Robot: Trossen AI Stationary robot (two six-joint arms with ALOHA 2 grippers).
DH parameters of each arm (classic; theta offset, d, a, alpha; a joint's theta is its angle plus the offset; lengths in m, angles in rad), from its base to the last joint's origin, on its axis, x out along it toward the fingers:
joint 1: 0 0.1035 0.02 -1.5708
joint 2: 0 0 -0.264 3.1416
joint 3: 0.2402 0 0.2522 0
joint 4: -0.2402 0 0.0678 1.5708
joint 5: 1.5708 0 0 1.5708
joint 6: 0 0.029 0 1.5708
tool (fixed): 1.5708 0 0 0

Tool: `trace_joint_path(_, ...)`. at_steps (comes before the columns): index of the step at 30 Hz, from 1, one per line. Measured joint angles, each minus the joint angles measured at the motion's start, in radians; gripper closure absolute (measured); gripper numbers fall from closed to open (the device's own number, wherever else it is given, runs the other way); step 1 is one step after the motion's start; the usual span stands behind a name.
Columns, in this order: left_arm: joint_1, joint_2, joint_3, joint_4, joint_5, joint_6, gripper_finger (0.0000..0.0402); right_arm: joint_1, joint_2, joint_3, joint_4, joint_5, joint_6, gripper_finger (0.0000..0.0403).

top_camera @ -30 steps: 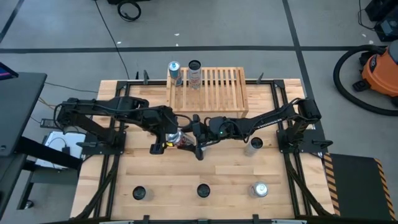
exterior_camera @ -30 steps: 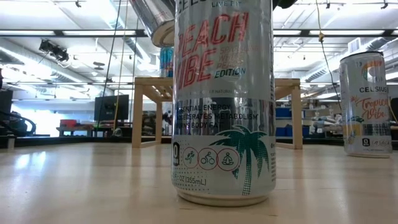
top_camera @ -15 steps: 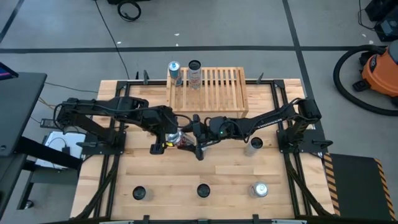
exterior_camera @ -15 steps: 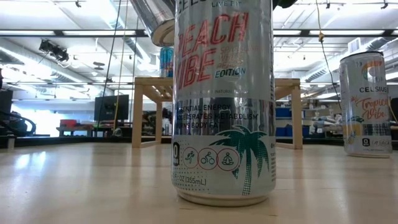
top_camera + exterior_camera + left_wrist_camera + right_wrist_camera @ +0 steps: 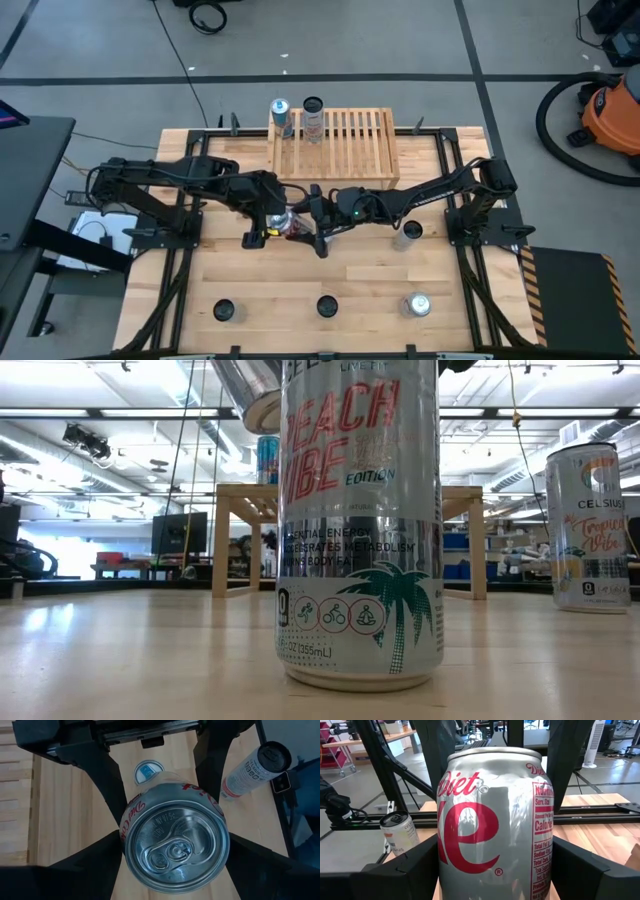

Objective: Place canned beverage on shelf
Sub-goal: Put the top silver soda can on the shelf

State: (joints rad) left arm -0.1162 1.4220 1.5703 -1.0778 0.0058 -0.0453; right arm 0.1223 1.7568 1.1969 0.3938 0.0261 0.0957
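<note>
Both grippers, left (image 5: pixel 272 222) and right (image 5: pixel 312 222), meet at the table's middle, clenched on one silver soda can (image 5: pixel 291 223) from opposite sides (a hand-over, I judge). Left wrist view shows the can (image 5: pixel 175 847) end-on between its fingers (image 5: pixel 107 785); right wrist view shows its wall (image 5: pixel 495 820). The shelf (image 5: pixel 335 150) lies toward twelve o'clock from the can. Thin metal dents easily and is slick, so hold mid-body gently.
</note>
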Motion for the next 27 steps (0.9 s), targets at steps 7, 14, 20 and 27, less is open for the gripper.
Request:
trace_joint_path(7, 0.001, 0.0, 0.0, 0.004, 0.0, -0.006, 0.0083, 0.0, -0.001, 0.0, -0.003, 0.002, 0.001, 0.009)
trace_joint_path(14, 0.002, 0.0, 0.0, 0.009, 0.018, -0.033, 0.0083, 0.0, -0.001, 0.0, -0.003, 0.003, 0.006, 0.009)
trace_joint_path(20, 0.002, 0.0, 0.0, 0.01, 0.023, -0.049, 0.0083, -0.001, -0.001, 0.0, -0.004, 0.002, 0.01, 0.009)
trace_joint_path(27, 0.002, 0.001, 0.0, 0.009, 0.023, -0.08, 0.0082, -0.006, 0.0, 0.0, -0.005, 0.003, 0.007, 0.009)
